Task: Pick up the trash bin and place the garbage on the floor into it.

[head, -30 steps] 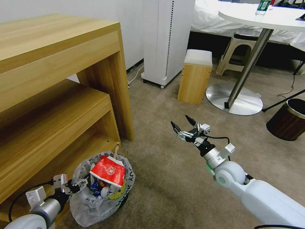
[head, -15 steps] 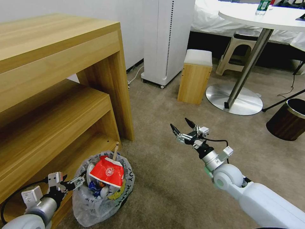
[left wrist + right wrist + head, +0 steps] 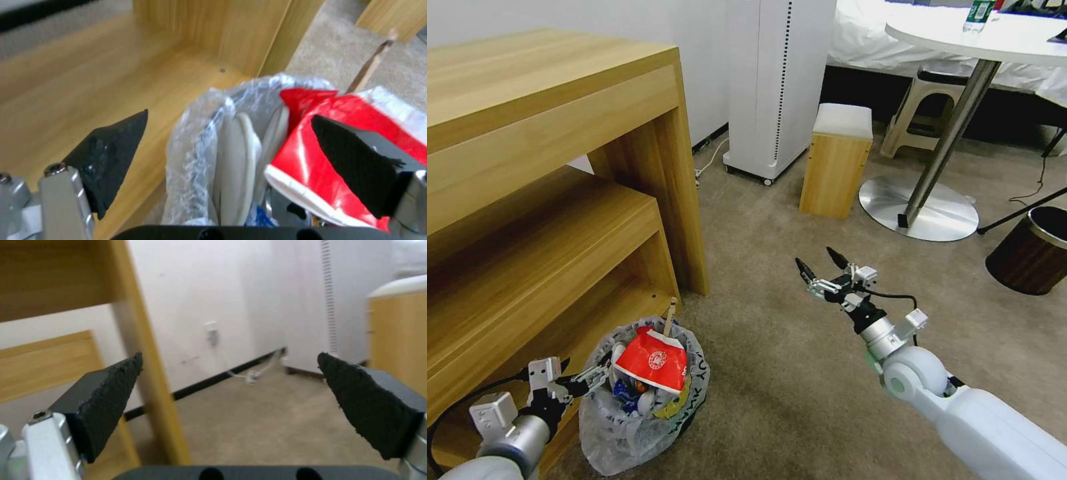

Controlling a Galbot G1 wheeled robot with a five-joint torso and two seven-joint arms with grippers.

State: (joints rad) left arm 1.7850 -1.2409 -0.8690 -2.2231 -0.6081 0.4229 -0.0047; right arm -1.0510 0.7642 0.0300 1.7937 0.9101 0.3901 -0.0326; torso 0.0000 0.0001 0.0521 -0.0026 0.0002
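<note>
The trash bin [image 3: 627, 427], lined with a crinkly clear bag, stands on the beige floor [image 3: 774, 380] against the shelf's bottom board. Garbage fills it: a red wrapper [image 3: 652, 363], a wooden stick [image 3: 670, 315] and white slippers [image 3: 240, 146]. My left gripper [image 3: 582, 370] is open at the bin's near rim. In the left wrist view the left gripper [image 3: 229, 116] has one finger over the shelf board and the other over the red wrapper [image 3: 311, 146]. My right gripper [image 3: 815, 259] hangs open and empty above bare carpet, right of the bin; the right wrist view shows the right gripper [image 3: 229, 355] facing the wall.
A tall wooden shelf unit [image 3: 560, 200] takes up the left side. Behind stand a white appliance [image 3: 774, 80], a small wooden stool [image 3: 835, 160] and a round table's metal base [image 3: 920, 207]. A dark brown wood-grain bin [image 3: 1030, 253] sits at the right edge.
My left gripper has opened wider and risen slightly at the bin's rim. The right gripper has drifted a little to the right. The bin stays put.
</note>
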